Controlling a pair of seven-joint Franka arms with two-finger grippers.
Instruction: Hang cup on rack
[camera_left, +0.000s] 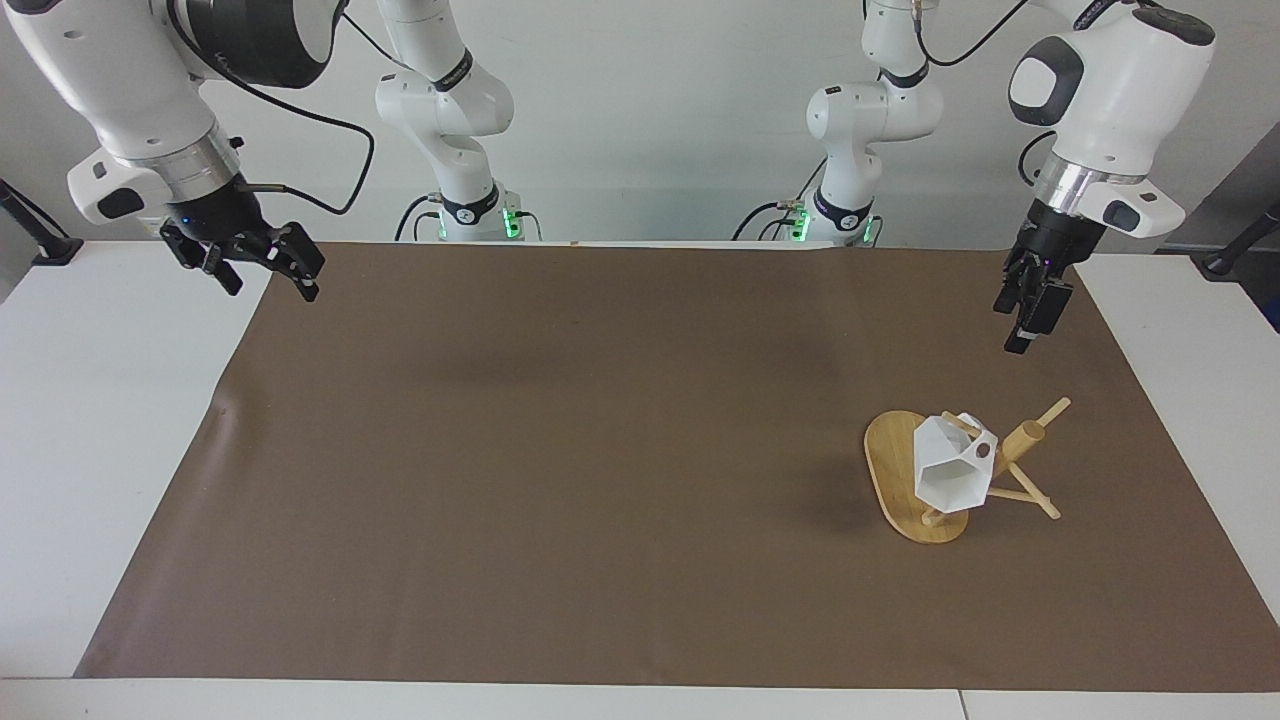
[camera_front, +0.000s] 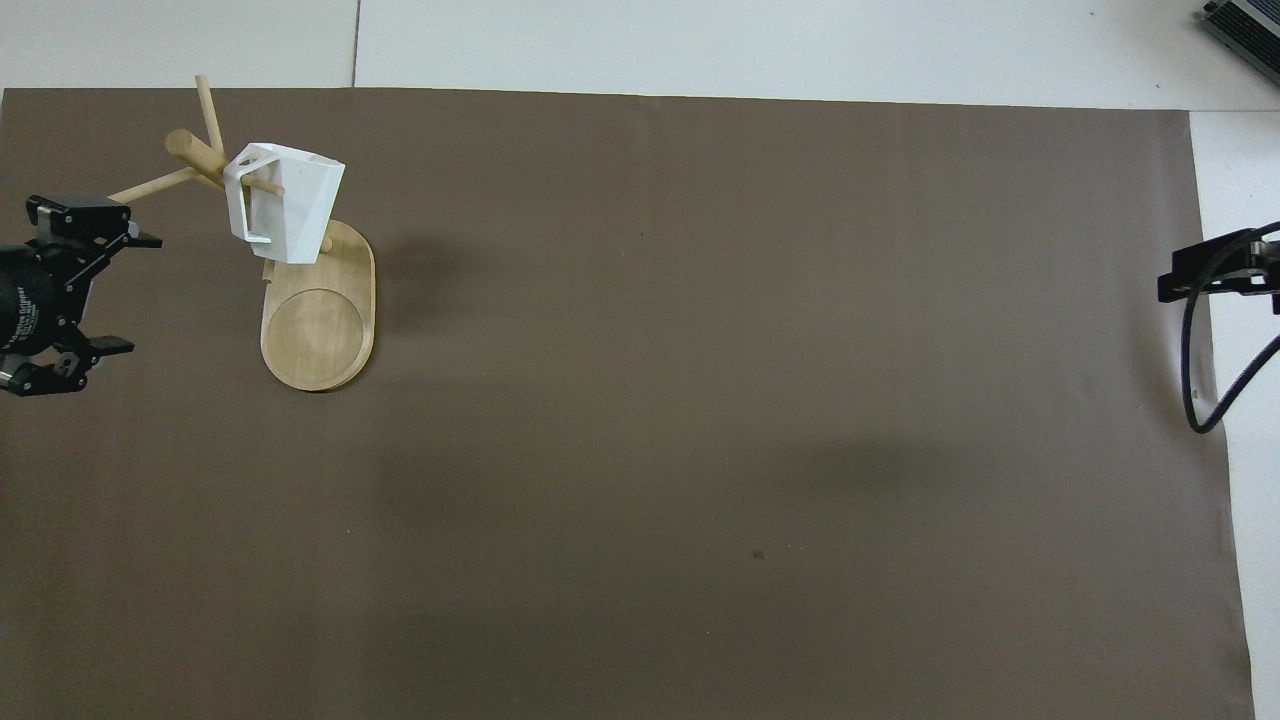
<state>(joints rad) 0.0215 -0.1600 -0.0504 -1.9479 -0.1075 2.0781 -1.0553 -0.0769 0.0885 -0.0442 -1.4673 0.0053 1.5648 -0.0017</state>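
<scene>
The white faceted cup (camera_left: 950, 470) (camera_front: 285, 205) hangs by its handle on a thin peg of the bamboo rack (camera_left: 893, 470) (camera_front: 318, 335). The rack stands upright on its oval base at the left arm's end of the table. My left gripper (camera_left: 1022, 325) (camera_front: 130, 293) is in the air over the brown mat beside the rack, apart from rack and cup. It is open and holds nothing. My right gripper (camera_left: 270, 288) waits raised over the mat's corner at the right arm's end, open and empty. Only its tip (camera_front: 1205, 275) shows in the overhead view.
A brown mat (camera_left: 560, 480) covers most of the white table (camera_left: 110, 420). A black cable (camera_front: 1200, 380) hangs from the right arm over the mat's edge. A dark device (camera_front: 1245, 25) sits at the table's corner at the right arm's end.
</scene>
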